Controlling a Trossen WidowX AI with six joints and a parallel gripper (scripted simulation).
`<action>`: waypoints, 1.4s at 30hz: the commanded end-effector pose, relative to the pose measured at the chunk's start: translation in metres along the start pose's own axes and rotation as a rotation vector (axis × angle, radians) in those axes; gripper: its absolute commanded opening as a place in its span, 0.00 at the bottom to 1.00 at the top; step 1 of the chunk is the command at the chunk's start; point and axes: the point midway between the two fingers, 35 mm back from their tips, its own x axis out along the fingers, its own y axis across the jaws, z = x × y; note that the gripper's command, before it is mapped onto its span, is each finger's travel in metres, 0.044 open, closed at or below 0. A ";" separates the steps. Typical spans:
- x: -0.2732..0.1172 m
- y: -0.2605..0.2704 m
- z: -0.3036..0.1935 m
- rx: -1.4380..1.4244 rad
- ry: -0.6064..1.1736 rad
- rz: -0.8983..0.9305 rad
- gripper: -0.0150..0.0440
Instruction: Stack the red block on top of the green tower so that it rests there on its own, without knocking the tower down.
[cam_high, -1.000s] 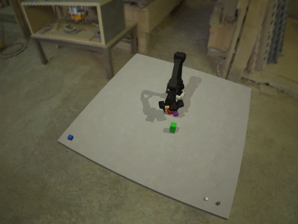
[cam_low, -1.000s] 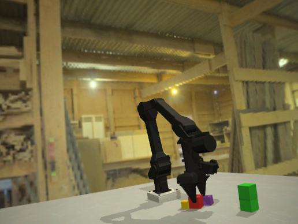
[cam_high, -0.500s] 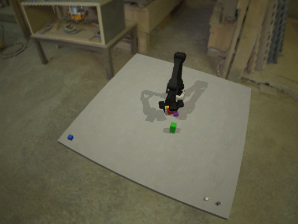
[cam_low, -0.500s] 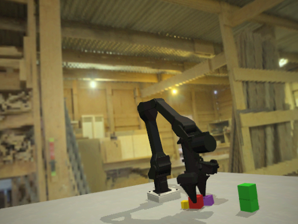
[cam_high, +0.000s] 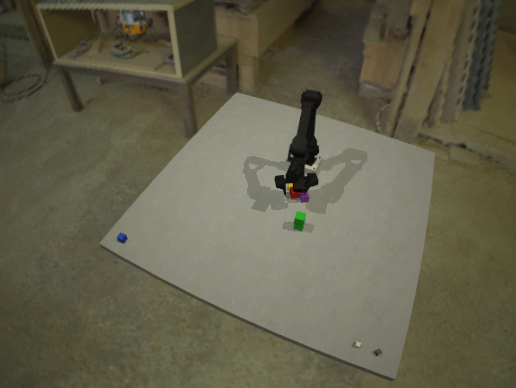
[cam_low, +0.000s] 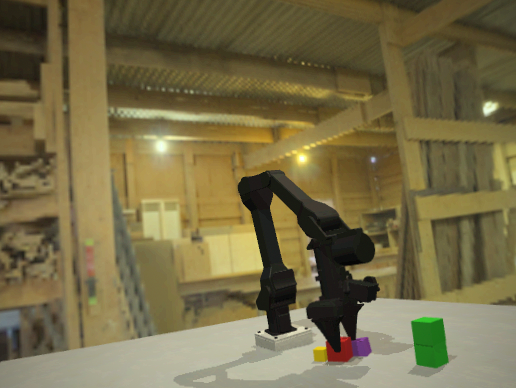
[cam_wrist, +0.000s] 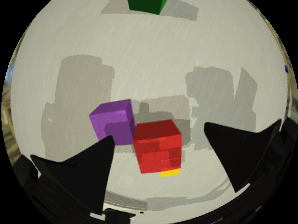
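The red block (cam_wrist: 158, 147) lies on the grey table, with a purple block (cam_wrist: 113, 121) touching its right side and a yellow block (cam_wrist: 170, 172) just behind it. My gripper (cam_wrist: 160, 134) is open, low over the red block, with one finger on each side of it and not touching. In the exterior view the fingertips (cam_low: 341, 334) reach down around the red block (cam_low: 342, 350).
A blue block (cam_high: 122, 238) lies at the table's left corner. A white block (cam_high: 357, 344) and a dark block (cam_high: 377, 352) lie near the front right corner. The arm's base (cam_low: 282, 338) stands behind the block cluster.
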 end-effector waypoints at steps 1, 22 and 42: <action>0.015 0.002 -0.012 0.003 0.058 -0.002 1.00; -0.073 -0.001 0.007 0.000 -0.002 0.000 1.00; -0.050 0.001 -0.006 0.003 0.058 -0.002 1.00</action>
